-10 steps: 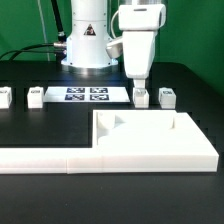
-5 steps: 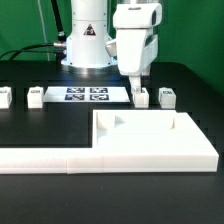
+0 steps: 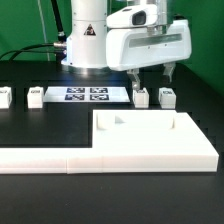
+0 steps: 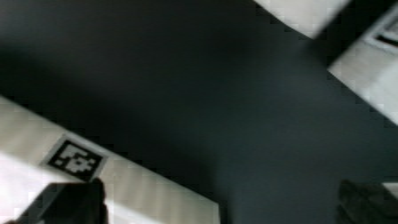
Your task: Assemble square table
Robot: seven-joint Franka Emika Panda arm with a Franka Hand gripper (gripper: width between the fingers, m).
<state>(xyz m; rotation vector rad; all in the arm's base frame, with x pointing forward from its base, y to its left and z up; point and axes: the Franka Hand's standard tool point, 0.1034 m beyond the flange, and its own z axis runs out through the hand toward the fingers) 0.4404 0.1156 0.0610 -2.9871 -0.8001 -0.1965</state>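
Turned about its wrist since half a second ago, the gripper (image 3: 151, 78) now shows its broad side to the exterior view, where before it showed its narrow side. It hangs at about the same spot over the table's far right part.

Nearest the camera lies a long white rail (image 3: 35, 158), running across the front of the black table (image 3: 45, 125). The tabletop (image 3: 150, 138) sits against this rail on the exterior view's right. It is a white square tray with a raised rim, lying flat, with two small upright stubs inside near its far corners.

Behind the tabletop stand two short white blocks. One leg (image 3: 141, 97) and a second leg (image 3: 167, 96) are just beside each other, both with tags. In line with them, toward the exterior view's left, lies the marker board (image 3: 85, 95). Then come a third leg (image 3: 36, 96) and a fourth leg (image 3: 4, 97) at the picture's edge.

Above the first two legs the dark fingers (image 3: 133, 76) are spread wide and hold nothing. Their tips are clear of the blocks, which show below the gap between them. Farther back rises the robot's white base (image 3: 86, 45), with a green backdrop (image 3: 25, 25) behind it.

The wrist view is blurred. It shows the dark table, a white part with a tag (image 4: 75, 155), pale shapes at one corner, and both fingertips with the tagged part reaching in between them. Which part carries that tag cannot be told.
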